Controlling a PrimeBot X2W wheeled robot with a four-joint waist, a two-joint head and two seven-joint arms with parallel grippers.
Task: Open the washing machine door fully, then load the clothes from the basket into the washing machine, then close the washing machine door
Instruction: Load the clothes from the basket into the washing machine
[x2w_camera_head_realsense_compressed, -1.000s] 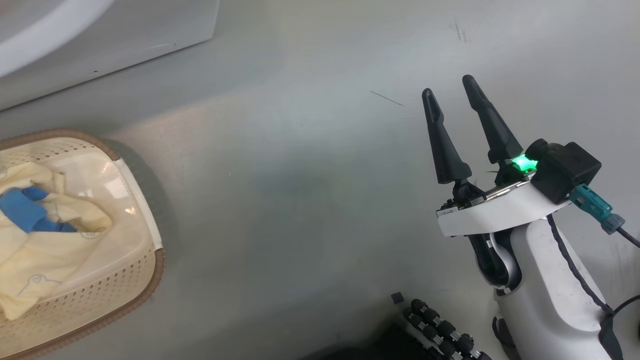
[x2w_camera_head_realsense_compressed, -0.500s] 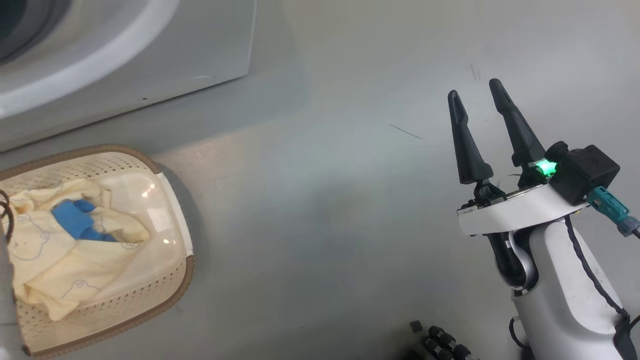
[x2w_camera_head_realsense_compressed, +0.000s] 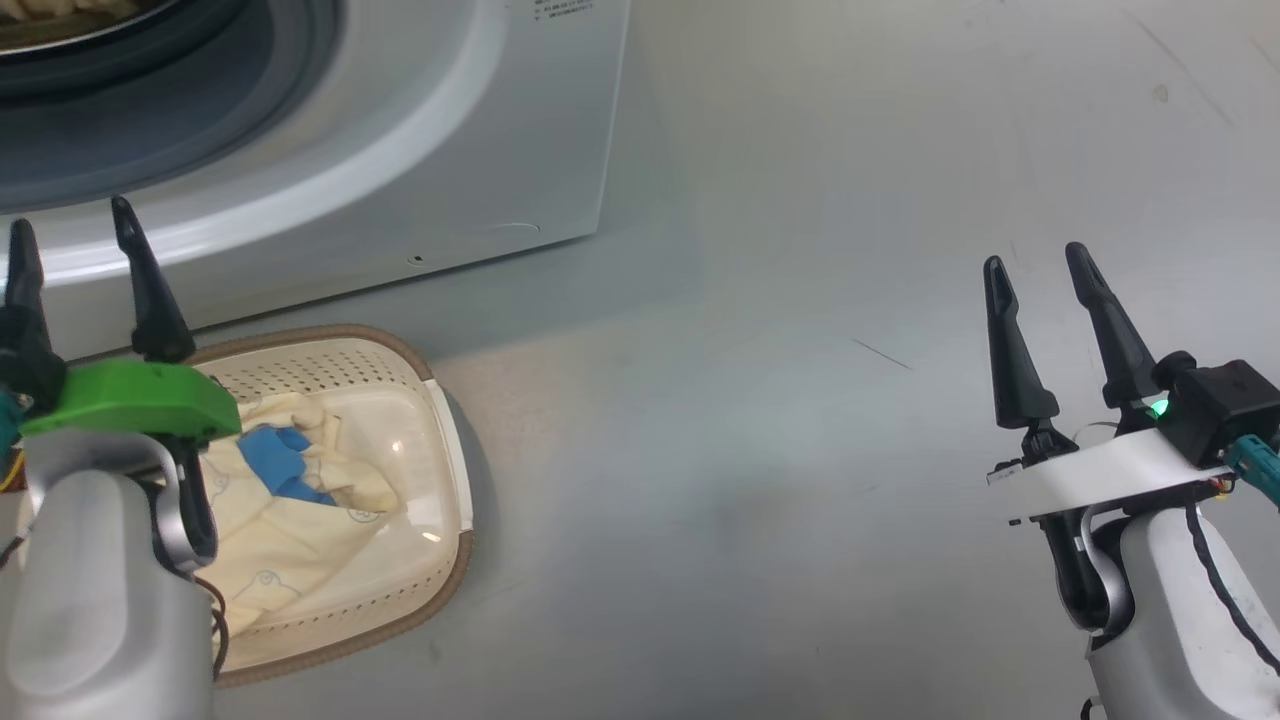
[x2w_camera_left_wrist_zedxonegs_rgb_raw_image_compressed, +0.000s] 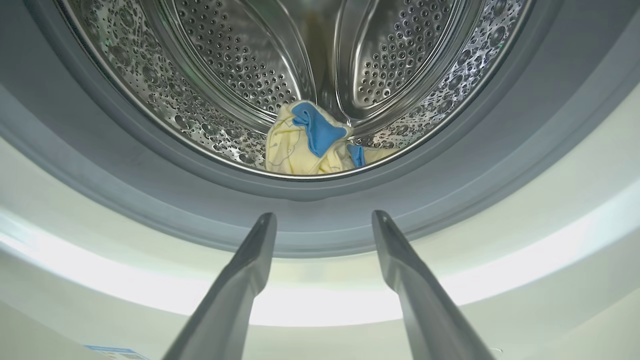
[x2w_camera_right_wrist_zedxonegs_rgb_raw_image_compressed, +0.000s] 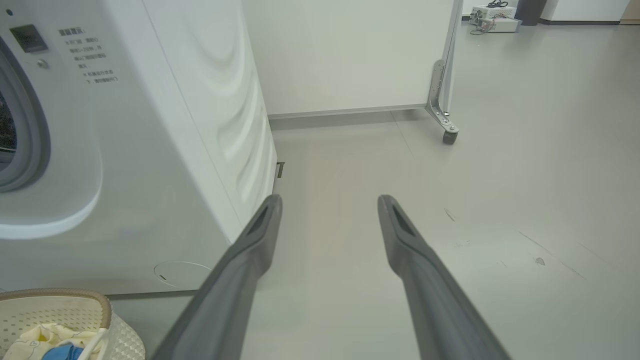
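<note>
Where the white washing machine stands on the grey floor, a white panel on a caster is seen behind it. Lines of small grey print on the machine's front cannot be read. The basket is set just before the machine, with cream and blue clothes in it. A matching garment lies in the steel drum. The left gripper is spread and empty, pointed at the drum. The right gripper is spread too, holding nothing, well apart over bare floor.
</note>
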